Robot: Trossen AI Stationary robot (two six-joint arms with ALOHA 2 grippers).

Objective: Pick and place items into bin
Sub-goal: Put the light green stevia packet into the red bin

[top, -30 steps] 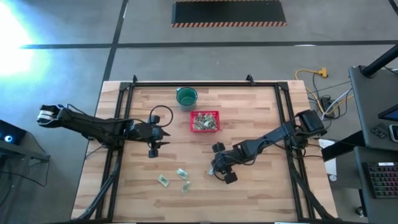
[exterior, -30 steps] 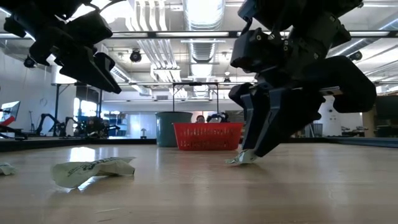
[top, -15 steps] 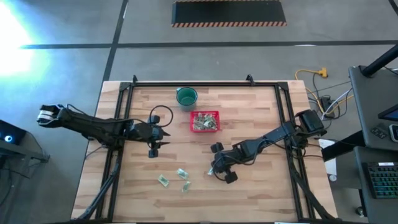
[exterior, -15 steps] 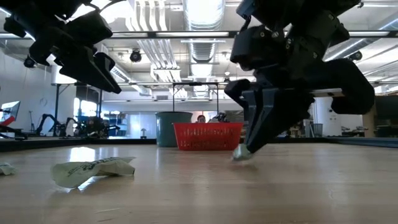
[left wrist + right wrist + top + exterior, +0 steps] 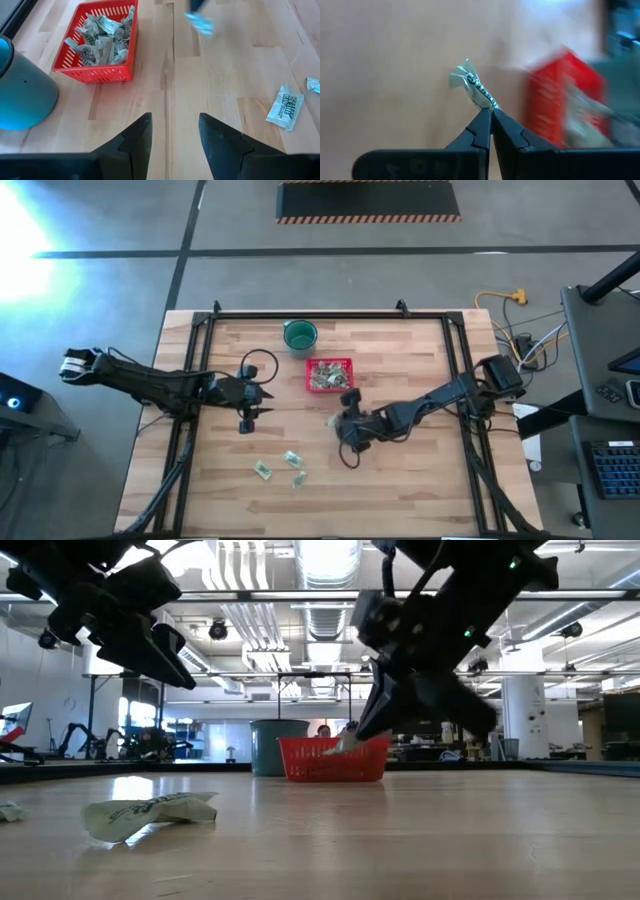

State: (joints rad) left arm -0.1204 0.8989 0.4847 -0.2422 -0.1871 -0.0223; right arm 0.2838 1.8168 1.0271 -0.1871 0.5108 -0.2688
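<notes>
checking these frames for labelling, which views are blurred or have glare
Low view: the right gripper and its arm are motion-smeared against bright ceiling lights. Right wrist view: the small square red plastic basket is streaked, while the pinched pale green-and-white crinkled wrapped piece stays sharp. High view: strong glare in the upper left corner. Left wrist view: sharp except for the smeared piece carried opposite.

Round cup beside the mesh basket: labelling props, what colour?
Dark green round cup, best in the high view.
</notes>
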